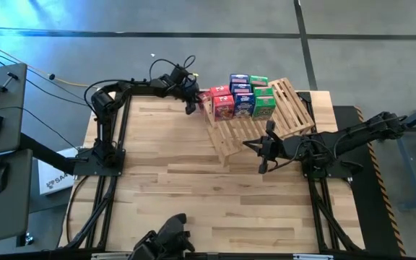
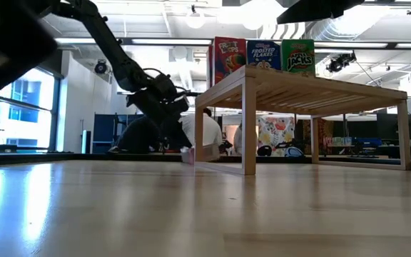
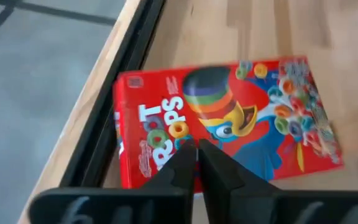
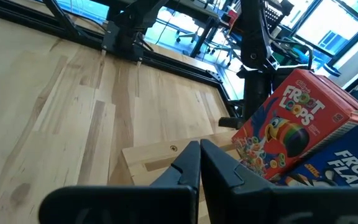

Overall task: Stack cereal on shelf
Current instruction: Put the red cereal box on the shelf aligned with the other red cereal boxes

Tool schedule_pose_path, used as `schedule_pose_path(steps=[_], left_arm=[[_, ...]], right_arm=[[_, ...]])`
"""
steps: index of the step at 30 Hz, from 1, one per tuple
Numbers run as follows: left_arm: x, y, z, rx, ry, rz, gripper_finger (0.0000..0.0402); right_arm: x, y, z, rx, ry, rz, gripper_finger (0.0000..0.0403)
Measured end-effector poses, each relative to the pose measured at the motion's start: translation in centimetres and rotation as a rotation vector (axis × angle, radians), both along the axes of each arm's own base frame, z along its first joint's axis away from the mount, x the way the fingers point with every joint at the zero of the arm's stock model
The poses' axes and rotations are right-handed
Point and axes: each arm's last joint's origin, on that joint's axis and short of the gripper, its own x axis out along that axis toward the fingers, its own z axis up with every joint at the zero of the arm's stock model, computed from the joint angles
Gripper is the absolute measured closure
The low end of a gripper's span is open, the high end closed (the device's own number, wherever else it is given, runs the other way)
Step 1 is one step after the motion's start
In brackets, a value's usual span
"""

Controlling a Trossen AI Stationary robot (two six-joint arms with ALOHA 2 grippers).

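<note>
Left hand [image 3: 197,163] is pinched shut, empty, right over 1 flat red cardboard cereal box [image 3: 229,118] lying crosswise on the table [image 3: 278,31]; right hand [image 1: 263,149] is farther off.

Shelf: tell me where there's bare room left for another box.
The shelf is bare on its near slats, between the cereal boxes and the right claw, and at its right end. The far-left corner is crowded: boxes packed together, a red box flat beside them, left claw over it.
</note>
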Motion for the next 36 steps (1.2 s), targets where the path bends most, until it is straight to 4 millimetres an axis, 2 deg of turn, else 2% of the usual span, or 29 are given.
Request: schedule_pose_path(steps=[7, 12, 16, 20, 24, 26, 29, 32, 36], left_arm=[[-0.5, -1.0, 0.0, 0.004, 0.119, -0.057, 0.0397], [-1.1, -2.8, 1.4, -0.046, 0.202, -0.097, 0.0401], [-1.9, -5.2, 3.1, -0.064, 0.217, -0.133, 0.0401], [-4.1, -8.6, 3.7, -0.080, 0.213, -0.139, 0.0401], [-6.5, -10.5, 4.2, 0.020, 0.110, 0.057, 0.0400], [-7.3, -10.7, 4.5, 0.075, 0.008, 0.203, 0.0394], [-7.3, -10.5, 5.0, 0.118, -0.190, 0.267, 0.0377], [-6.1, -9.9, 4.7, 0.129, -0.269, 0.247, 0.0361], [-3.7, -8.6, 3.6, 0.116, -0.234, 0.213, 0.0357]], right_arm=[[0.0, 0.0, 0.0, 0.002, 0.000, -0.001, 0.0403], [0.0, 0.1, -0.1, -0.001, 0.007, 0.002, 0.0403], [-0.1, 0.0, -0.3, -0.005, 0.029, 0.002, 0.0403], [-0.1, 0.0, -0.4, 0.005, 0.039, -0.003, 0.0403], [-0.2, 0.1, -0.6, 0.006, 0.058, 0.014, 0.0403], [-0.2, 0.1, -0.6, -0.003, 0.060, 0.029, 0.0402], [-0.1, 0.1, -0.5, -0.020, 0.054, 0.048, 0.0403], [-0.1, 0.2, -0.3, -0.025, 0.036, 0.051, 0.0403], [0.0, 0.2, -0.1, -0.021, 0.019, 0.051, 0.0402]])
